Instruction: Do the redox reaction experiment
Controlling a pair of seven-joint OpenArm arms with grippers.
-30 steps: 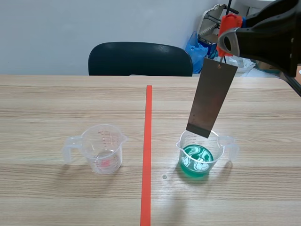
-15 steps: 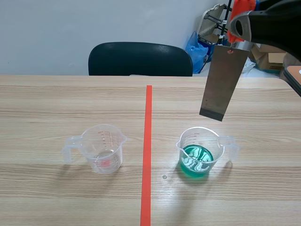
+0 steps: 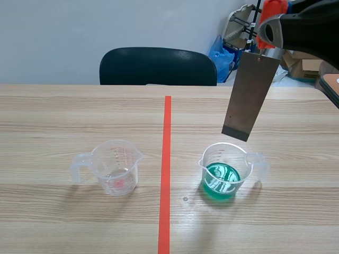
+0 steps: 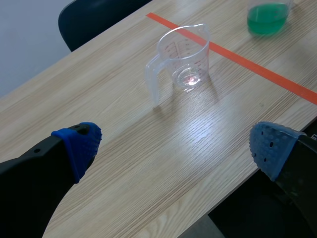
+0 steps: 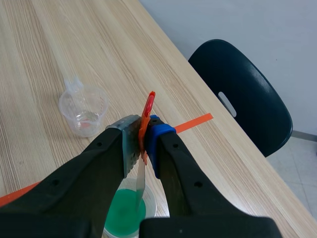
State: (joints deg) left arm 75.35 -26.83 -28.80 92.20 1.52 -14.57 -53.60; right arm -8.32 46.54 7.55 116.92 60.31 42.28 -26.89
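Two cups, one metal plate (image 3: 249, 95) hanging above the green cup (image 3: 225, 172), not touching it.
Right gripper (image 5: 141, 139) clenched on orange clip (image 3: 271, 11); the plate dangles tilted. Risk: a swinging plate strikes the rim on lowering, tipping or splashing. Left gripper (image 4: 176, 148) spread, empty, near clear cup (image 4: 185, 57). Room: bare table (image 3: 63, 116) around both cups; tape line (image 3: 167, 159) between.

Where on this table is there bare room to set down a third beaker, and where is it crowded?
Bare wood: the far strip of table toward the chair, the strip along the near edge, and the patch on the handle side of the empty beaker. It is crowded over the green beaker, where the right gripper holds the metal plate.
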